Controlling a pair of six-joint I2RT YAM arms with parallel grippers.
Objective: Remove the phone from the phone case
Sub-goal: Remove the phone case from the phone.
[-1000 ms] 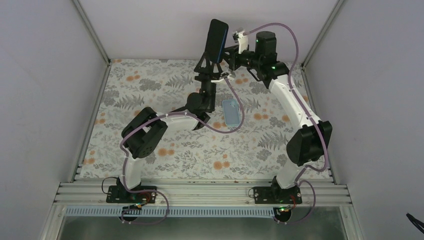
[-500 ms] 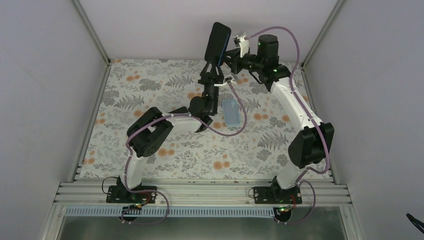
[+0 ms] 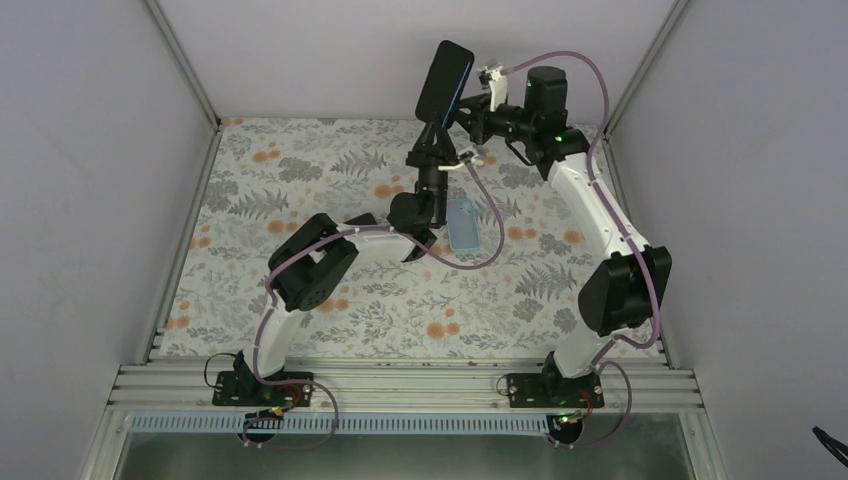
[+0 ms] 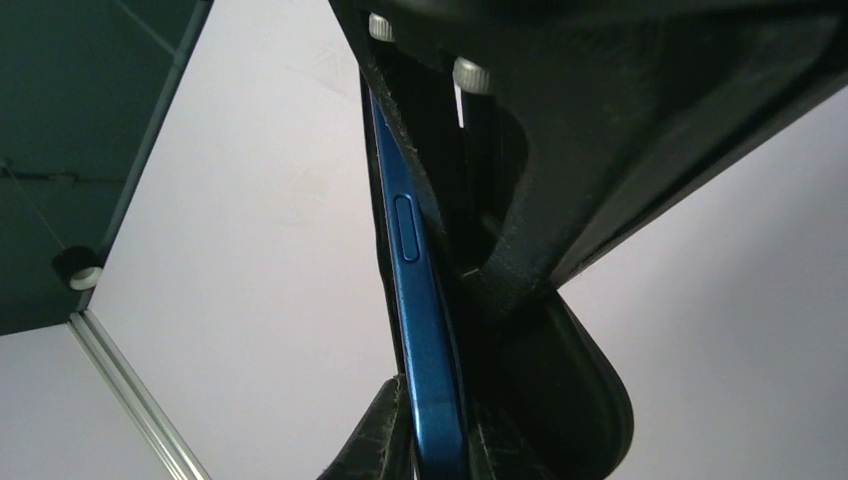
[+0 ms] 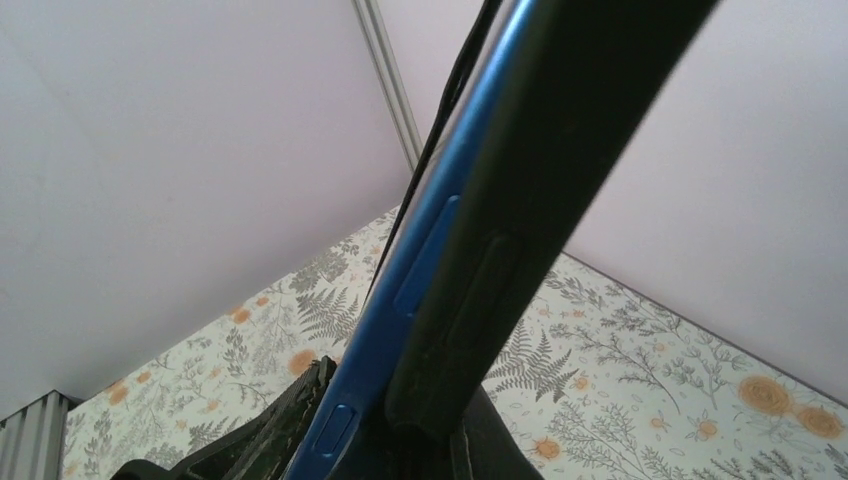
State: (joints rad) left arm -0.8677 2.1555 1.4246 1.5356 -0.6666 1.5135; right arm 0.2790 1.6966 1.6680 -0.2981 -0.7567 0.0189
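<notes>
I see the phone held up in the air over the far edge of the surface, standing on end and tilted, its black face toward the overhead camera and its blue side rail showing in both wrist views. My left end effector comes at it from below and is clenched on its lower end; in the left wrist view the two dark fingertips press on either side of the blue rail. My right end effector reaches in from the right and is also clamped onto the phone, the black phone case's side wall peeled away from the rail. A pale-blue item lies flat on the floral surface near the middle, a little toward the right edge, well apart from the phone and just beside the left arm's wrist link.
</notes>
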